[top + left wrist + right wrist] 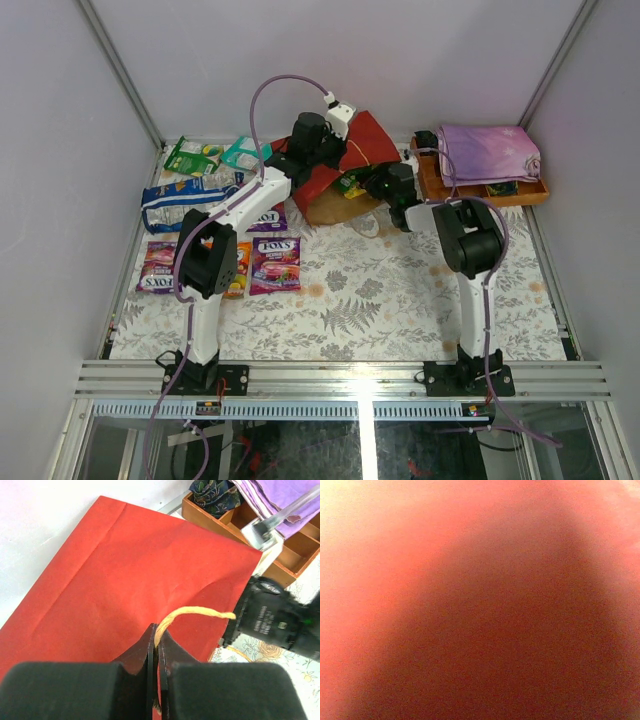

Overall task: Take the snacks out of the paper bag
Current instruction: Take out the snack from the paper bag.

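The red paper bag lies at the back centre, its brown mouth facing the near side. My left gripper is shut on the bag's yellow string handle above the red side. My right gripper reaches into the bag's mouth. Its fingers are hidden, and its wrist view shows only a red blur. A yellow-green packet shows at the mouth. Several snacks lie on the table at the left: a green, a teal, a blue-white and a purple Fox's bag.
A brown wooden tray with a folded purple cloth stands at the back right, close to the bag. The right arm's black wrist sits just right of the bag's edge. Walls enclose the table on three sides.
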